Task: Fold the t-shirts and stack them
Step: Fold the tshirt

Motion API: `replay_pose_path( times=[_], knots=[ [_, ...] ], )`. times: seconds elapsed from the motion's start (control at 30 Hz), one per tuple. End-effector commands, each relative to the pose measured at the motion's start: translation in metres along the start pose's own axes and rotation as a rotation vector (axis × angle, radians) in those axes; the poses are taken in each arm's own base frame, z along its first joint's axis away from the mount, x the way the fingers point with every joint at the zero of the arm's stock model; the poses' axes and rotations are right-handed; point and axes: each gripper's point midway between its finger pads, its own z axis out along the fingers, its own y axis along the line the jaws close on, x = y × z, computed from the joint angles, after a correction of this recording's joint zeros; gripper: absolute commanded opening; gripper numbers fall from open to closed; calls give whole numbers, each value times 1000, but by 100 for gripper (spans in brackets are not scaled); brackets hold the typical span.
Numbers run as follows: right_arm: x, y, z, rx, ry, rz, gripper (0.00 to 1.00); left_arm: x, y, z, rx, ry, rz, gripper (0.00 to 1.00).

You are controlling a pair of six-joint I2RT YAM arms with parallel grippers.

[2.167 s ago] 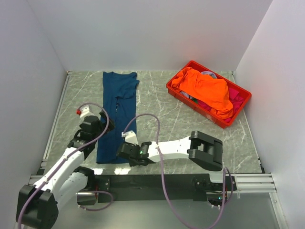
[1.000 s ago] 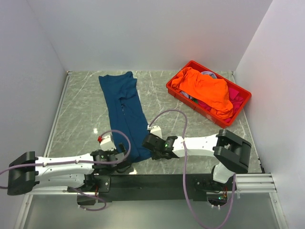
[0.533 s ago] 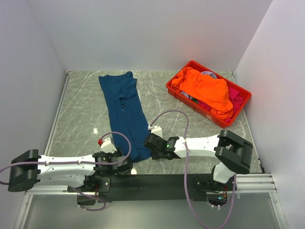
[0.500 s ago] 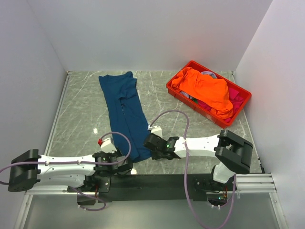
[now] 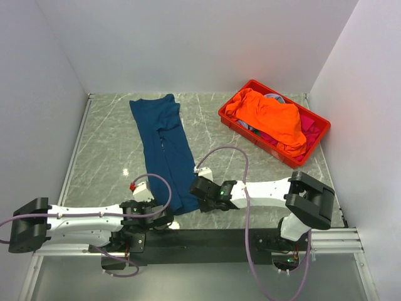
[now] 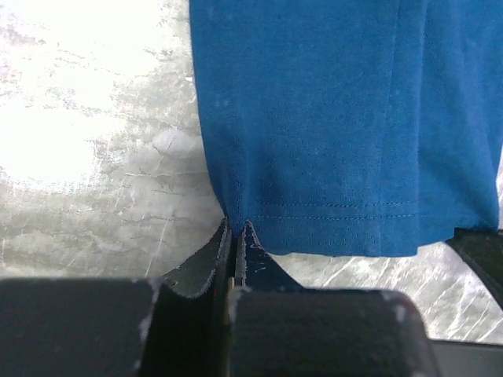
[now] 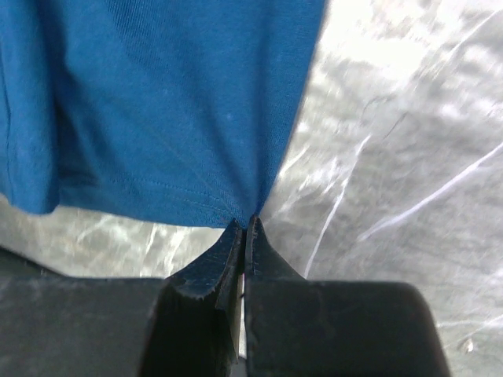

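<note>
Here we have our left hand (image 6: 236,228) pressed together on the near left corner of the navy shirt (image 5: 164,145), pinching its hem. Our right hand (image 7: 244,225) pinches the near right corner the same way. The shirt lies flat as a long narrow strip on the tabletop (image 5: 106,144), running from 11 o'clock down toward 6 o'clock. At 2 o'clock the red crate (image 5: 312,145) holds the orange shirt (image 5: 269,116), heaped over pink shirts (image 5: 311,123).

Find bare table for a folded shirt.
Free: marble left of the blue shirt up to the left wall, and the strip between shirt and red crate. Crowded: near edge, where left gripper and right gripper pinch its hem.
</note>
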Motion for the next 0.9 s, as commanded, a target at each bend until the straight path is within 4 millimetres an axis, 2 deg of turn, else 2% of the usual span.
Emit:
replay_pose_path(
  times=[0.0, 0.17, 0.3, 0.4, 0.57, 0.67, 0.73, 0.87],
  knots=[
    [23, -2, -13, -26, 68, -43, 0, 2, -6, -6, 42, 21, 49, 1],
    [36, 6, -28, -92, 90, -41, 0, 13, -19, -13, 115, 92, 82, 1],
    [44, 10, -36, -106, 102, -47, 0, 26, -20, -18, 144, 154, 92, 1],
    [39, 17, -42, -139, 90, -38, 0, 30, -25, -24, 176, 173, 82, 1],
    [16, 24, -49, -135, 36, -56, 0, 15, -31, -27, 198, 116, 20, 1],
    [-6, 29, -50, -139, 4, -62, 0, 1, -49, -31, 263, 76, -13, 1],
    [-18, 32, -48, -144, -10, -68, 0, -12, -58, -25, 284, 46, -17, 1],
    [-40, 31, -42, -153, -27, -56, 0, -31, -62, -7, 267, 19, 10, 0]
  ],
)
